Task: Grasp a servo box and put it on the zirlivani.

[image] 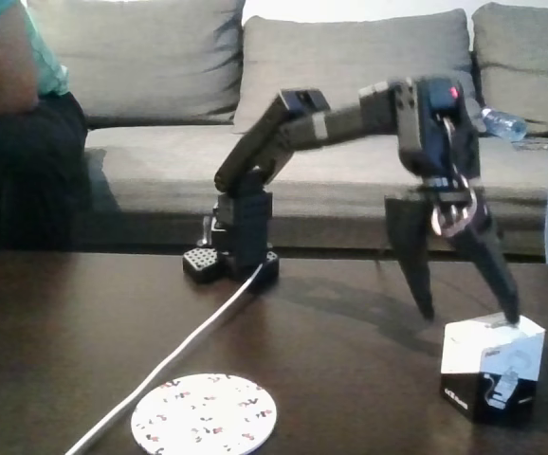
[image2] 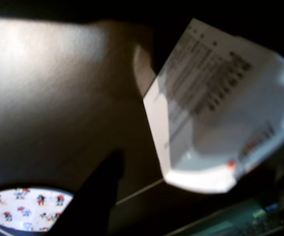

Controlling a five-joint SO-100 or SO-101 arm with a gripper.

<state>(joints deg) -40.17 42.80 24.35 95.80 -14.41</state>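
The servo box [image: 493, 368] sits on the dark table [image: 350, 341], near its right end in the fixed view, well to the right of the zirlivani [image: 204, 414] and apart from it. The box stands with one corner turned toward the camera, white top up and black lower part below.

The gripper [image: 471, 318] hangs directly over the box's left half, its two dark fingers spread wide apart. The right finger's tip [image: 513, 320] comes down to the box's white top and seems to touch it; the left finger's tip [image: 428, 311] ends above the table, just left of the box. Nothing is clasped between them.

In the wrist view the box's printed white face [image2: 215, 98] looms close and blurred at upper right, with one dark finger [image2: 98, 196] rising from the bottom edge, left of the box. The zirlivani's speckled edge [image2: 24, 209] shows at lower left, beyond that finger.

A white cable [image: 179, 355] runs from the arm's base [image: 231, 261] past the zirlivani's left side.
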